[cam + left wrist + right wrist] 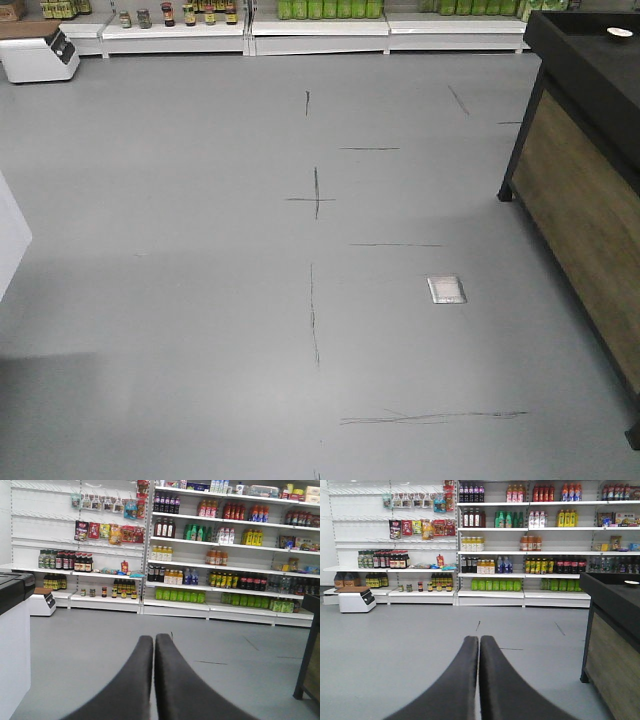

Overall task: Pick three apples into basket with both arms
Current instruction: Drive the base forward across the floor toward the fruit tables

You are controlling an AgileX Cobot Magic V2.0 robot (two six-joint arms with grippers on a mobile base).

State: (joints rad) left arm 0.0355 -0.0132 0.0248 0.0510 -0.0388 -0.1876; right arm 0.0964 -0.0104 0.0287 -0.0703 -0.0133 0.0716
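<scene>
floor (200,300): grey and wide, scored with dark crosses and lines, probably position marks for the mobile base
shelves (490,552): stocked with bottles and jars along the far wall, well apart from both arms
worktop (590,60): black top on a wood-sided counter at the right edge, the likeliest place for fruit, though most of its surface is out of view
left fingers (147,647): pressed together with nothing between them, pointing level at the shelves, a travelling pose by my guess
right fingers (471,647): likewise closed and empty, aimed the same way
apples and basket: in none of the views, so picking has not begun
</scene>
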